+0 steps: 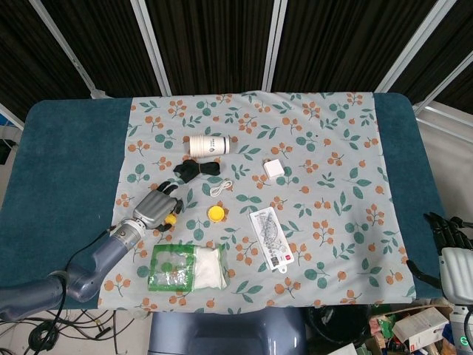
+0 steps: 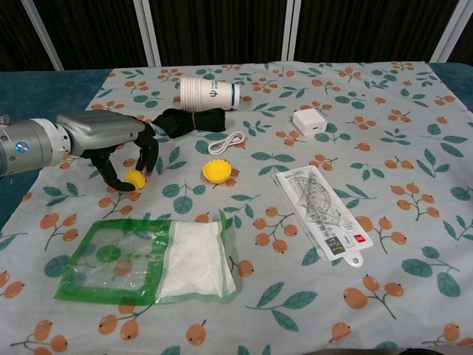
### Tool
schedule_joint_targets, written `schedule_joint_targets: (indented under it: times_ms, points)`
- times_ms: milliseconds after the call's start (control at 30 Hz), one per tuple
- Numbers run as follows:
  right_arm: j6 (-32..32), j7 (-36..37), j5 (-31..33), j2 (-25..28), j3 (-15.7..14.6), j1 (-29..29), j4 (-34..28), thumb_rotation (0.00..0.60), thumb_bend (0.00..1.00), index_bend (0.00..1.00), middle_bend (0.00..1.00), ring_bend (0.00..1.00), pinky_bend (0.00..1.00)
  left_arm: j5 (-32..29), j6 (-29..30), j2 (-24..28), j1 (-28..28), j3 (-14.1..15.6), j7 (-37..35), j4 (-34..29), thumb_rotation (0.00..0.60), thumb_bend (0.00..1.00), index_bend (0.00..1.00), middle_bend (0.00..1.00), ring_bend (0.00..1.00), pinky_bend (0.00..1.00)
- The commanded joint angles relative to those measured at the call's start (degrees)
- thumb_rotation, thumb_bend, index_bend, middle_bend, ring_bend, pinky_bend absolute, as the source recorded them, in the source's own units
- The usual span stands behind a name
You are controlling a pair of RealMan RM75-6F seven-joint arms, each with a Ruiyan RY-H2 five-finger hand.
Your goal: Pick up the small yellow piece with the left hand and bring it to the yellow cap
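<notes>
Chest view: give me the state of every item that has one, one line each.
small yellow piece: on the cloth, between the left hand's fingers
yellow cap: on the cloth, untouched
paper cups: stacked, lying on their side
green bag: lying flat
white cable: coiled
right hand: off the table, fingers apart, holding nothing
</notes>
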Motion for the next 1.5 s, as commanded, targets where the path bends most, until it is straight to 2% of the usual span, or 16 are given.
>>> schedule_joint_targets:
  times_ms: [33, 200, 400, 567, 767, 900, 1033, 1233, 1500]
  points:
    - [0.0, 0.0, 0.1, 0.0, 0.0, 0.0, 0.0, 0.600, 0.12, 0.11, 0.08, 0.11, 0.19, -0.1, -0.3, 0.3, 0.0, 0.2, 0.1, -0.1, 0.600, 0.26, 0.47, 0.48, 0.08, 0.08]
    - [0.0, -0.1, 0.2, 0.0, 0.1, 0.0, -0.1, 0.600, 0.12, 0.11, 0.08, 0.11, 0.19, 0.1, -1.0, 0.8, -0.2, 0.4, -0.1, -0.8, 0.600, 0.31, 0.50, 0.51, 0.10, 0.08]
    - [0.1, -0.1, 0.2, 0.0, 0.1, 0.0, -0.1, 0.600, 0.12, 0.11, 0.08, 0.11, 0.19, 0.8, -0.1, 1.2, -0.2, 0.1, -0.4, -1.4, 0.600, 0.31, 0.51, 0.52, 0.11, 0.09]
    - [0.2, 0.0, 0.1, 0.1, 0.1, -0.1, -0.3, 0.600, 0.12, 0.11, 0.08, 0.11, 0.19, 0.8, 2.6, 3.5, -0.5, -2.4, -1.1, -4.9, 0.600, 0.32, 0.51, 0.53, 0.11, 0.10]
    - [0.3, -0.2, -0.1, 0.0, 0.1, -0.1, -0.3, 0.600, 0.12, 0.11, 0.08, 0.11, 0.19, 1.2, 3.7, 3.5, -1.4, -4.1, -2.0, -5.6, 0.600, 0.32, 0.51, 0.53, 0.11, 0.12]
    - [0.3, -0.2, -0.1, 0.0, 0.0, -0.1, -0.4, 0.600, 0.12, 0.11, 0.08, 0.11, 0.19, -0.1, 2.0, 2.4, -3.3, -5.5, -1.3, -4.9, 0.600, 0.32, 0.51, 0.52, 0.11, 0.12]
    - [0.2, 0.0, -0.1, 0.0, 0.1, 0.0, -0.3, 0.600, 0.12, 0.11, 0.08, 0.11, 0.19, -2.9, -0.5, -1.2, -6.7, -7.3, 1.8, -2.8, 0.600, 0.31, 0.51, 0.52, 0.11, 0.12]
    - [0.0, 0.4, 0.1, 0.2, 0.0, 0.0, -0.2, 0.600, 0.12, 0.11, 0.08, 0.11, 0.19, -5.3, -0.2, -4.4, -8.6, -7.6, 6.2, -2.2, 0.600, 0.32, 0.51, 0.52, 0.11, 0.11]
    - [0.2, 0.7, 0.0, 0.3, 0.1, -0.1, -0.2, 0.600, 0.12, 0.11, 0.08, 0.11, 0.19, -7.5, -0.1, -5.9, -9.7, -6.9, 9.9, -2.6, 0.600, 0.31, 0.51, 0.52, 0.11, 0.11]
